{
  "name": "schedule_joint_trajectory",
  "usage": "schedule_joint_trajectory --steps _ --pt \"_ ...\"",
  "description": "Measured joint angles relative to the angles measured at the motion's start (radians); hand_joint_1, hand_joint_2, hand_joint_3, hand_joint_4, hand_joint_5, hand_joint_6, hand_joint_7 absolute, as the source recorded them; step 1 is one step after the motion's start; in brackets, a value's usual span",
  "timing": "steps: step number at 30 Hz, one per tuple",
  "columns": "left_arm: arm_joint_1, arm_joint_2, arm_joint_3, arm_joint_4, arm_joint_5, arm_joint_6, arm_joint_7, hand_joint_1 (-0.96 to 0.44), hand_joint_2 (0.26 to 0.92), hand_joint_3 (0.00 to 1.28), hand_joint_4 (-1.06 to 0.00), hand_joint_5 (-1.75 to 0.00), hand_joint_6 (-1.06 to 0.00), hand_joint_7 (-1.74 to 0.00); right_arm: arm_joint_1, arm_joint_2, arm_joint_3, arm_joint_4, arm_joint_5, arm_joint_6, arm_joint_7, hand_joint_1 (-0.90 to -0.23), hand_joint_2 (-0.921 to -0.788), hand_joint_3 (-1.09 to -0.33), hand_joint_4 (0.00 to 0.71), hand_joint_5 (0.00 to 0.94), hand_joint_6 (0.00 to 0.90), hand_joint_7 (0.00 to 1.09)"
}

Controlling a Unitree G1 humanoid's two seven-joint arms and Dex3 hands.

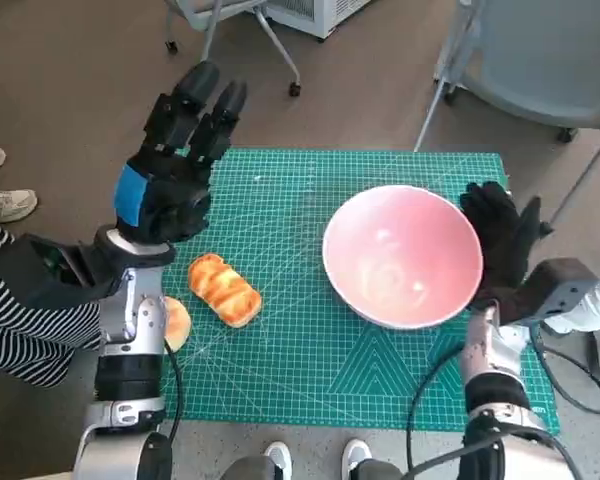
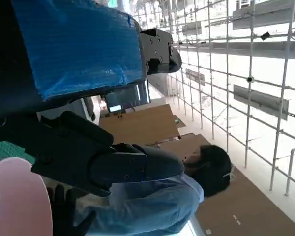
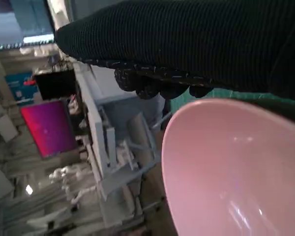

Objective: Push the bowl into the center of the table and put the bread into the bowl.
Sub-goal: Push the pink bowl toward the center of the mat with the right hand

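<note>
Head view puts the pink bowl (image 1: pixel 402 256) toward the worktop's (image 1: pixel 310 370) right edge, the gloved right robot hand (image 1: pixel 502 240) flat against its rim; the bread (image 1: pixel 224 289) lies near the left edge, long axis diagonal, below the raised, empty, spread-fingered left robot hand (image 1: pixel 175 160); left wrist view alone shows a person's head.

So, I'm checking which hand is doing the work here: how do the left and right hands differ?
The left hand is black with blue tape and raised above the mat's left part, fingers apart, touching nothing. The right hand, in a black knitted glove, sits against the right rim of the pink bowl. The left is nearer the bread; the right is by the bowl. Both hold nothing.
</note>
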Motion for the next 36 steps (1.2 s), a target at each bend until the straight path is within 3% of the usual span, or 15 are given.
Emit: schedule_joint_trajectory --steps 7,19,26,31,36 --pt "0.017 0.004 0.002 -0.023 0.000 0.004 0.015 -0.73 0.921 0.37 -0.10 -0.01 0.00 -0.42 -0.022 0.029 0.000 0.000 0.002 0.005 0.005 -0.619 -0.921 -0.915 0.083 0.004 0.036 0.39" --pt "0.049 0.008 0.001 -0.073 0.011 0.005 0.046 -0.74 0.921 0.38 -0.11 -0.01 0.00 -0.45 -0.052 0.067 -0.008 0.005 0.031 0.045 0.010 -0.600 -0.921 -0.946 0.093 0.006 0.062 0.41" --pt "0.057 0.011 0.001 -0.083 0.014 0.006 0.054 -0.73 0.921 0.41 -0.11 -0.01 0.00 -0.44 -0.060 0.091 -0.007 0.006 0.032 0.055 0.010 -0.597 -0.921 -0.939 0.092 0.004 0.055 0.41" --pt "0.063 0.014 0.000 -0.086 0.019 0.006 0.054 -0.73 0.921 0.43 -0.11 -0.01 0.00 -0.41 -0.063 0.108 -0.002 0.008 0.031 0.061 0.010 -0.648 -0.921 -0.899 0.092 0.003 0.035 0.39" --pt "0.066 0.014 0.000 -0.087 0.023 0.006 0.055 -0.73 0.921 0.44 -0.10 -0.01 0.00 -0.39 -0.065 0.118 0.010 0.014 0.029 0.070 0.011 -0.618 -0.921 -0.913 0.082 0.000 0.034 0.38"
